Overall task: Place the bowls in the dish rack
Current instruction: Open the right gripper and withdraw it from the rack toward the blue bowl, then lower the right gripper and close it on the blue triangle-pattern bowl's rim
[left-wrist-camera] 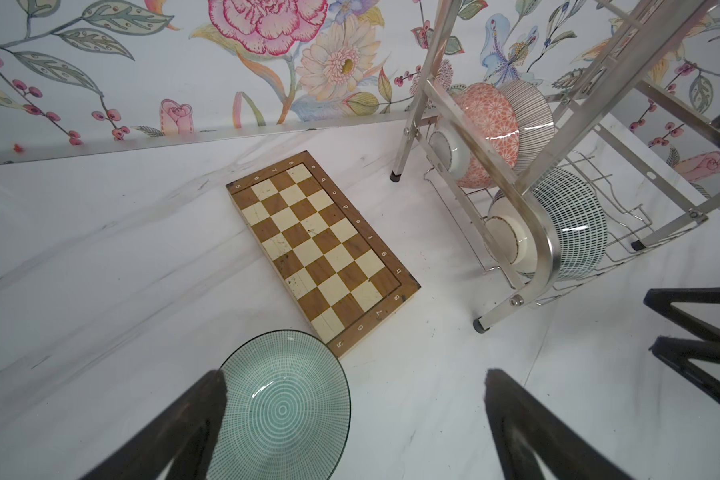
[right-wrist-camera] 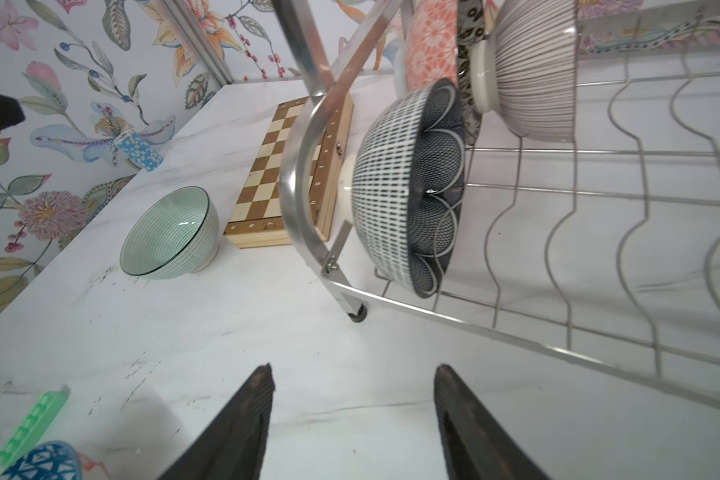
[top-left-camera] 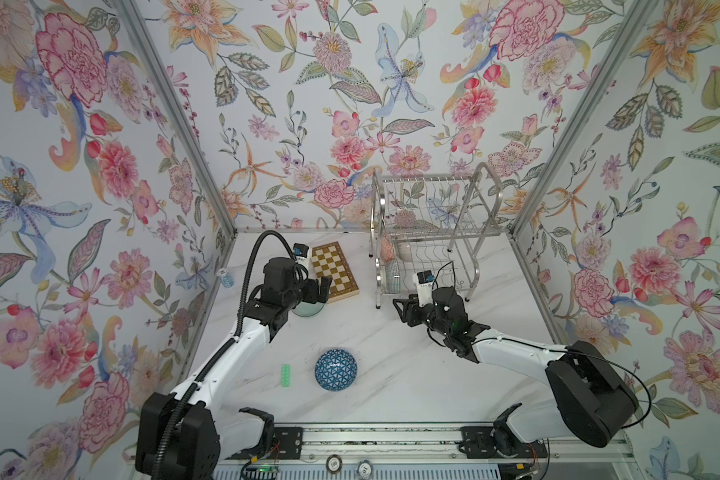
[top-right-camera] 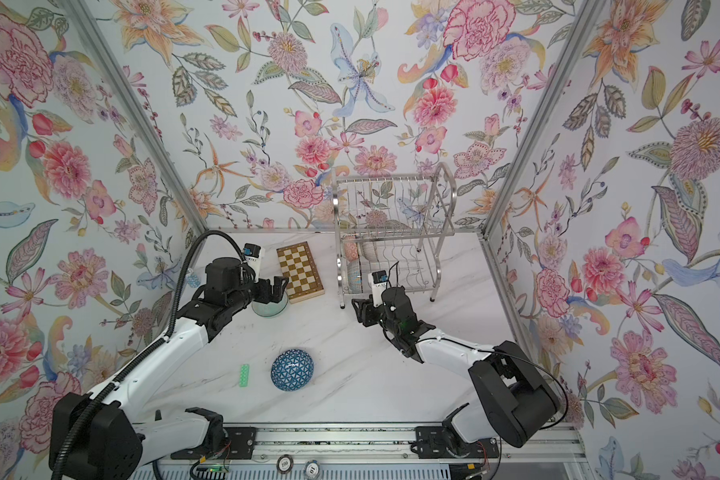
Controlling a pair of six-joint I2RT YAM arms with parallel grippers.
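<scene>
Your left gripper (top-left-camera: 321, 289) is hovering wide open, empty, over the green bowl (top-left-camera: 307, 311). Your right gripper (top-left-camera: 400, 309) is hanging half-open, empty, at seven o'clock from the dish rack (top-left-camera: 425, 178).

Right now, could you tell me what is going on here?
The job is loading bowls into the dish rack; three bowls stand on edge in its lower tier. The left hand, open, hovers over the mint green bowl, not gripping it. The right hand is open and empty near the rack's front. The blue triangle bowl sits on the table, untouched.
</scene>
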